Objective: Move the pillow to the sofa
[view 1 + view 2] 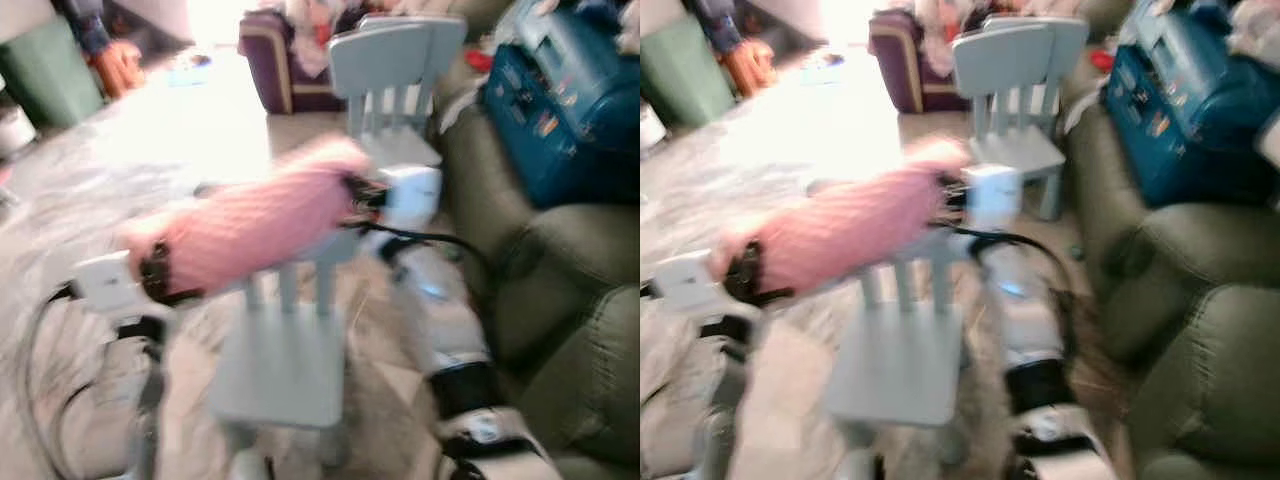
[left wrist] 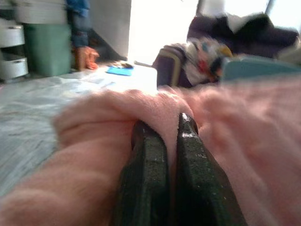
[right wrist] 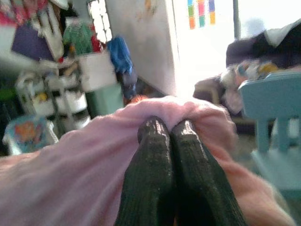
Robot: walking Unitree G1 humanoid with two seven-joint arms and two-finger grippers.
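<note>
While head views blur, wrist views show both jaws pinching pink pillow (image 1: 250, 222), above blue chair (image 1: 283, 365), beside green sofa (image 1: 560, 300).

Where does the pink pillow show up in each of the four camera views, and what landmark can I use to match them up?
Left eye view: pink pillow left of centre, held up between both arms above a pale blue chair.
Right eye view: pillow left of centre, same chair beneath.
Left wrist view: pillow across the lower picture, left end effector pinching it.
Right wrist view: pillow across the lower picture, right end effector pinching it.
Shared landmark: the second pale blue chair.
</note>
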